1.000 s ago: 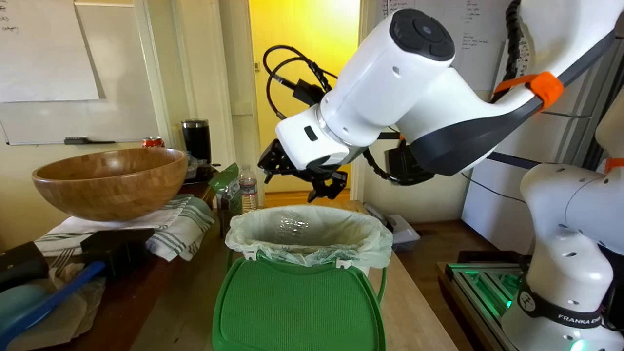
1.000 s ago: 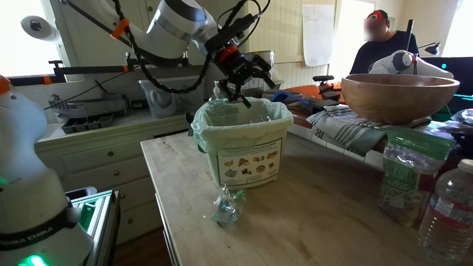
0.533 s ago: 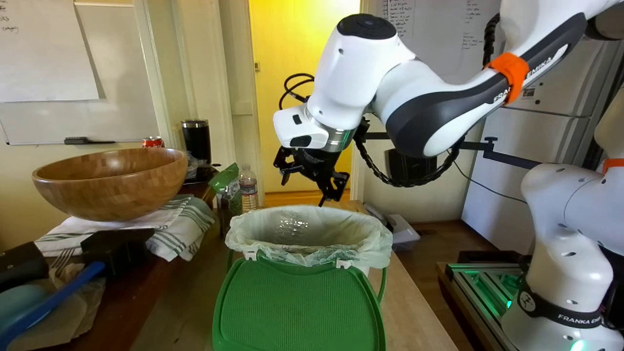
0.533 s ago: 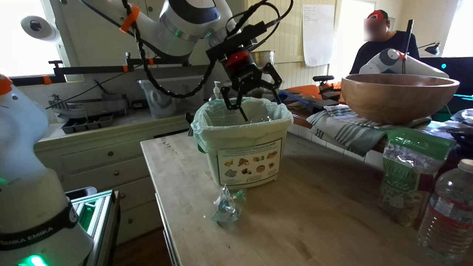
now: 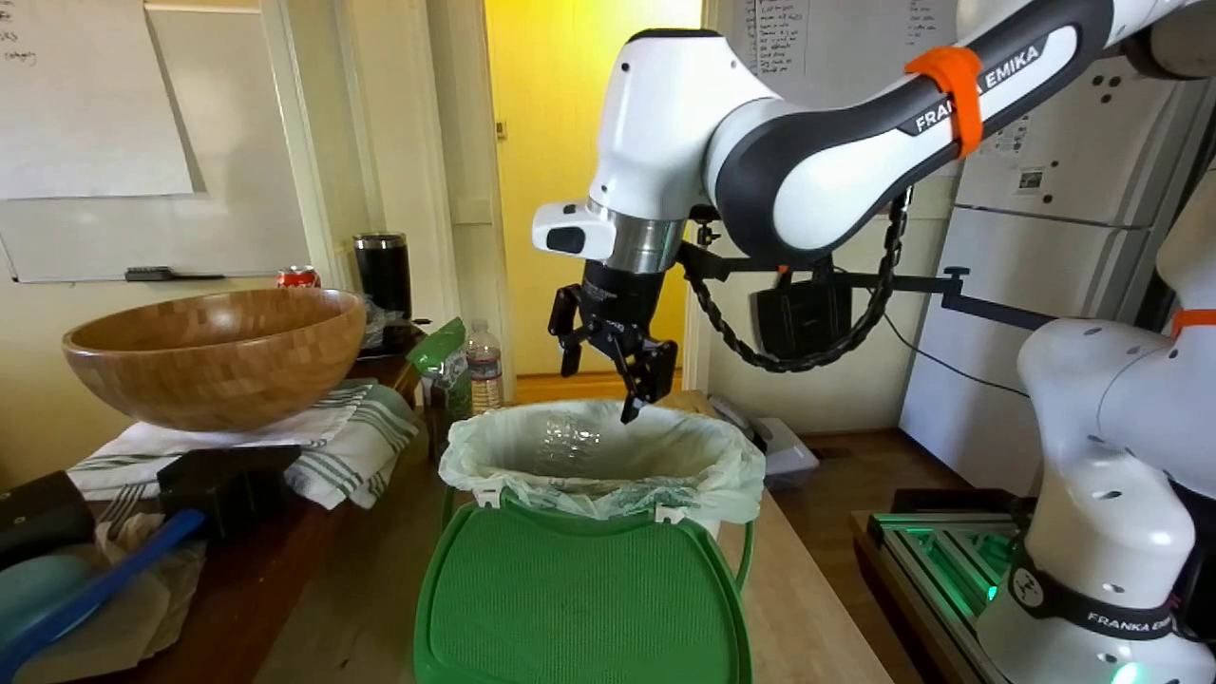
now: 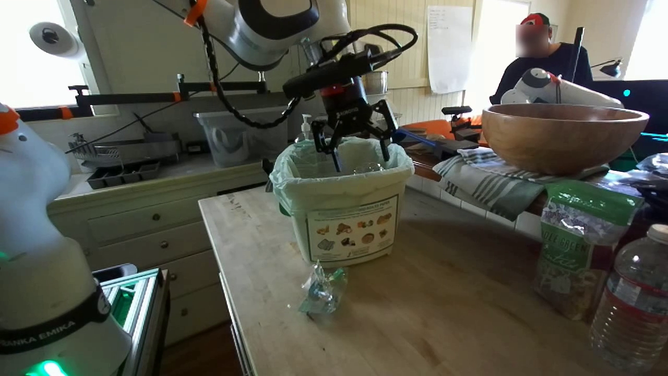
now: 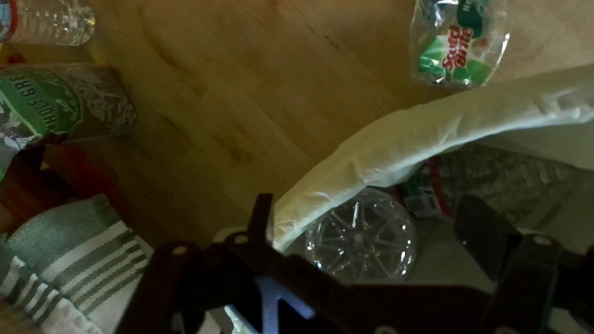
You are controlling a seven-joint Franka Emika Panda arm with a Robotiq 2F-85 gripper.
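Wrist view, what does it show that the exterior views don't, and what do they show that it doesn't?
Only the wrist view: readable Scotch-Brite lettering on the plastic wrapper, and a red-banded label inside the lined bin.

Only the exterior views: the wooden bowl and the white robot arm, in both.

Shared: the striped towel, the green bag with a water bottle beside it, the lined bin, and the jaws, standing apart.
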